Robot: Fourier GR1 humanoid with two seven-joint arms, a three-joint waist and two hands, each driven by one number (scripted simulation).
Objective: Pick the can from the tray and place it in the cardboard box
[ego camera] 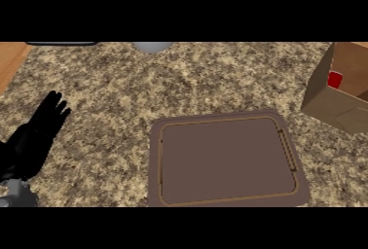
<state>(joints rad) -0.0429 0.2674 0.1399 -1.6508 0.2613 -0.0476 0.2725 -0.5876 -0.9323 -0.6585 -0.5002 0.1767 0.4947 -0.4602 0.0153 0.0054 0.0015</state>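
In the head view, the only hand showing is the robot's left hand (45, 121), black, at the view's left edge with its fingers straight and relaxed, pointing up the counter and holding nothing; it looks to be resting. The right hand does not show at all. Off to the right of those fingers, near them but apart, lies the flat square brown tray with a raised rim (155, 160), and nothing stands on it. Much farther to the right and a little beyond the fingertips, well apart from them, sits the open tan cardboard box (332, 102), tilted at the view's right edge. Inside its opening a small red patch shows, which I judge to be the red can (335, 79), already in the box; too little shows to tell its long axis. The speckled stone counter (179, 82) carries everything.
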